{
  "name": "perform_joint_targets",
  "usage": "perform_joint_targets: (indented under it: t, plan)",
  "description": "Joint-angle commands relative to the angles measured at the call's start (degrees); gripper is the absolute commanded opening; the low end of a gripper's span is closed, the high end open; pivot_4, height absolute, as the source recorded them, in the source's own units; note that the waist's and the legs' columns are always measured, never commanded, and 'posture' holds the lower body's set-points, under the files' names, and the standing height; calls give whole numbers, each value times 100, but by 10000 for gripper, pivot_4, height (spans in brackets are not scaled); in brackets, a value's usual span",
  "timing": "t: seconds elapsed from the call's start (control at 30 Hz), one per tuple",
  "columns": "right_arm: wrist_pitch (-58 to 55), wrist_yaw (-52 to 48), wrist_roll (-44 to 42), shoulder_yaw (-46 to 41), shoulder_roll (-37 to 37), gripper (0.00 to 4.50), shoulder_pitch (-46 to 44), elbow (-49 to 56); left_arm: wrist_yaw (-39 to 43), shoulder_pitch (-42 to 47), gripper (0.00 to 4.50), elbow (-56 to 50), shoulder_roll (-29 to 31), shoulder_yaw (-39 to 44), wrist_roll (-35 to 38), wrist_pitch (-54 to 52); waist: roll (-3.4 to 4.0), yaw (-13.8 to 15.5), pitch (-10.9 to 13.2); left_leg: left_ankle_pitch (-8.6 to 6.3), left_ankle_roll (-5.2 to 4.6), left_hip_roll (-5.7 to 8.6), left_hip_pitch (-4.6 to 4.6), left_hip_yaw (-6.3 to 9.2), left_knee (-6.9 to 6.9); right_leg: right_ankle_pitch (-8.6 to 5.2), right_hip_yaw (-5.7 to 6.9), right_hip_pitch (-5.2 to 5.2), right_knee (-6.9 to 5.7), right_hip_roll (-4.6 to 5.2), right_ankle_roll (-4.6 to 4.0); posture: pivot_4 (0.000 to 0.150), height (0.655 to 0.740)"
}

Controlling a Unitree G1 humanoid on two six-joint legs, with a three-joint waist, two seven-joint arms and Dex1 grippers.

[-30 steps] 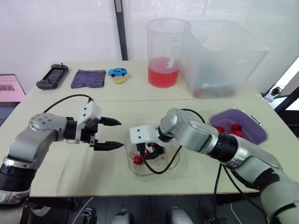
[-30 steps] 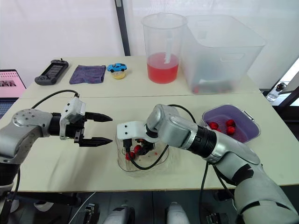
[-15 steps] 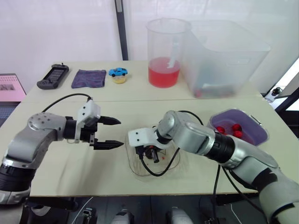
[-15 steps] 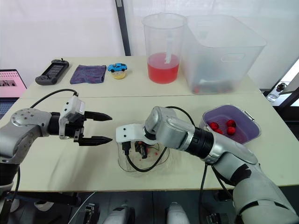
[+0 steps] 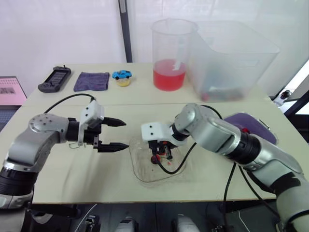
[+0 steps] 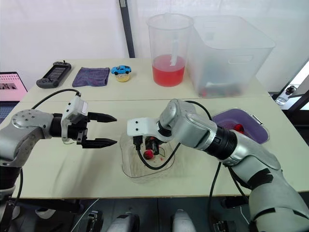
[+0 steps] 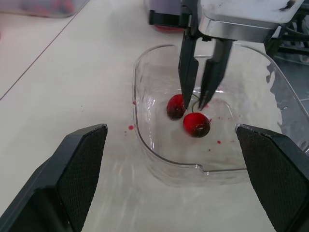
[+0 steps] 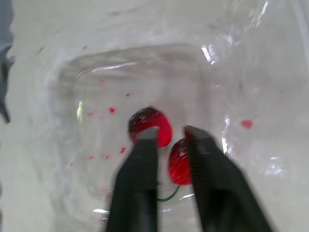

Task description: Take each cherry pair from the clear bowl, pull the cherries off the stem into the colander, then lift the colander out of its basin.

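— What has the right gripper (image 7: 195, 101) got?
— It's down inside the clear bowl (image 7: 136, 96). Its fingers are slightly apart, holding nothing, above the green stem of the cherry pair (image 7: 196, 124), and both cherries lie in the bowl under its tips.
— Room around it?
— The bowl walls stand off from the tips on every side, and straight up is open. Its own black cable (image 5: 181, 162) loops over the bowl beneath the wrist.
— And the left gripper (image 5: 124, 134)?
— Spread wide and holding nothing, level over the table (image 5: 72, 169). Its tips are just outside the bowl rim, pointing toward the right gripper.
— The colander?
— The purple colander (image 6: 248, 131) is behind the right forearm, which hides part of it. Loose cherries (image 6: 236, 127) show inside.
— Anything else?
— A pitcher of red liquid (image 5: 170, 53) and a clear bin (image 5: 231, 58) stand well beyond both grippers. A toy car (image 5: 121, 74), cloth (image 5: 91, 80) and handheld controller (image 5: 54, 79) lie beyond the left one.
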State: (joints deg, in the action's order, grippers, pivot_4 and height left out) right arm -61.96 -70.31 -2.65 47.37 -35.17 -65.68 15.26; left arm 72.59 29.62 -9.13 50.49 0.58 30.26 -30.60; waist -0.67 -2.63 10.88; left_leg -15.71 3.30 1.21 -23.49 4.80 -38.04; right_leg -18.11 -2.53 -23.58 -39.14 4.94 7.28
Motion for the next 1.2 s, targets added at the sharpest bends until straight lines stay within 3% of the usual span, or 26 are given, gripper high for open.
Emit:
perform_joint_targets:
  t: [0.03, 0.57, 0.77, 0.93, 1.2]
  plan:
    - [55, 55, -42, -25, 45, 25802, 43, 141, 32, 131, 45000, -44, 2, 2, -19, 77, 0, -4, 0, 0, 0, 0, 0, -1, 0, 0, -1, 0, 0, 0, 0, 1500, 7337]
    - [679, 87, 329, 564, 362, 25802, 98, -672, -42, 35, 45000, -193, 58, 97, 23, 16, 0, -4, 0, 0, 1, 0, 0, 0, -1, 0, 0, 0, 0, 0, 0, 1500, 7337]
    - [882, 56, 428, 572, 392, 5982, 87, -699, -69, 15, 45000, -214, 62, 109, 24, 18, 0, -3, 0, 1, 1, 0, 0, 0, -1, 0, 0, 0, 0, 0, 0, 1500, 7337]
    - [1706, -264, 693, 604, 230, 5982, -65, -652, -56, 67, 45000, -153, 42, 75, -2, 48, 0, 1, 0, 1, 1, 0, 0, 0, -1, 0, 0, 0, 0, 0, 0, 1500, 7337]
    - [4412, -1140, 1352, 650, -74, 5982, -170, -731, -82, 63, 45000, -184, 9, 38, -12, 44, 0, -5, 0, 1, 2, 0, 0, -1, -1, 0, 0, 0, 0, 0, 0, 1500, 7337]
